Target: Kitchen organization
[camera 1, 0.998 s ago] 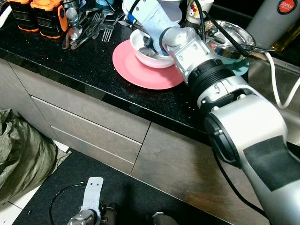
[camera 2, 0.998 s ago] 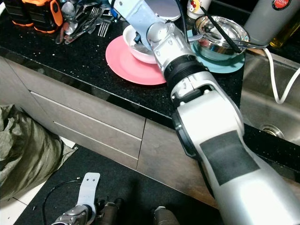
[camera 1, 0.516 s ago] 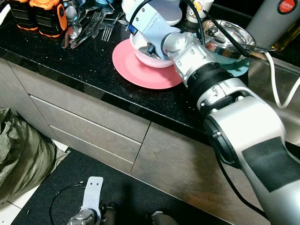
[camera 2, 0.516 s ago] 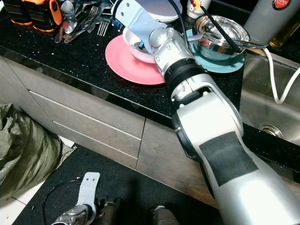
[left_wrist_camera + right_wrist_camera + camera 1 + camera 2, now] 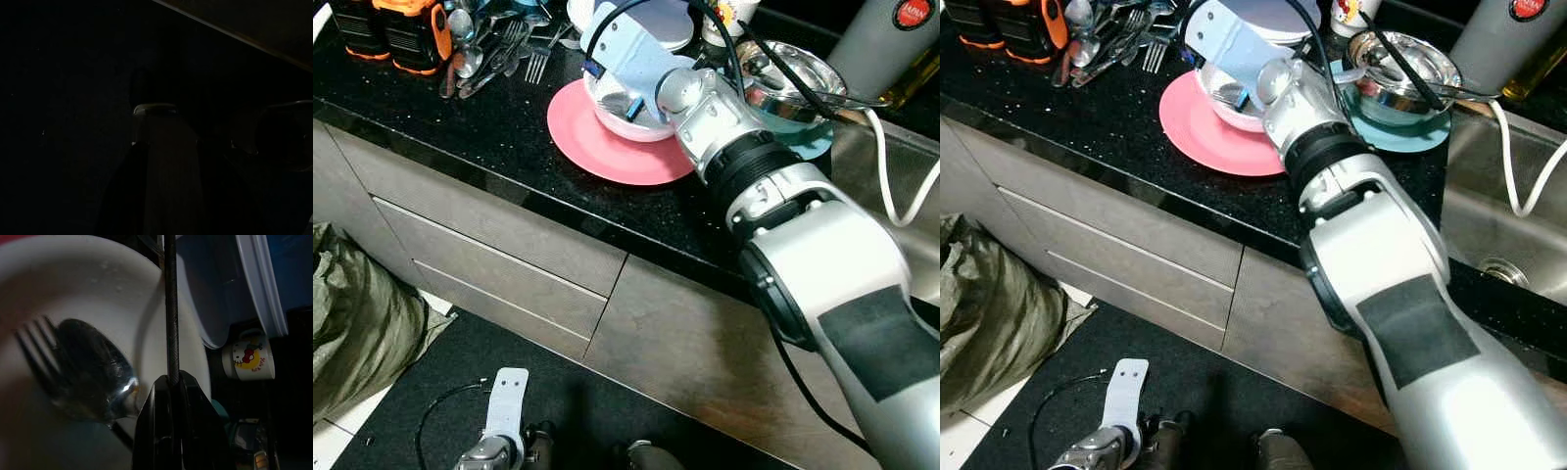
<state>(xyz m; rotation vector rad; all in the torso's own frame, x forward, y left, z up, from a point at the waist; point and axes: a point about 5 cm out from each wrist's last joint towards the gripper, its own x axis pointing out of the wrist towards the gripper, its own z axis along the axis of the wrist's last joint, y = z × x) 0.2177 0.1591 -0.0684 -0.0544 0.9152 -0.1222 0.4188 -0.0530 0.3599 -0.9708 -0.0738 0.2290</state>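
A white bowl (image 5: 626,122) stands on a pink plate (image 5: 597,147) on the black counter. My right arm reaches across the counter, and its gripper (image 5: 171,379) is down inside the bowl, shut on a thin dark utensil handle (image 5: 169,308) that runs straight up from the fingertips. A spoon (image 5: 93,367) and a fork (image 5: 34,342) lie in the bowl (image 5: 122,293) beside it. My left gripper (image 5: 504,431) hangs idle near the dark floor mat, and its wrist view is too dark to read.
A steel bowl (image 5: 793,78) with chopsticks sits on a teal plate (image 5: 813,142) to the right, by the sink (image 5: 1508,215) and a white cable (image 5: 891,186). Loose cutlery (image 5: 494,54) and orange tools (image 5: 401,29) lie at the left. A cartoon mug (image 5: 247,357) stands behind.
My right wrist has turned slightly above the bowl, with the gripper staying inside it. The head view has shifted a little. The left arm is unmoved.
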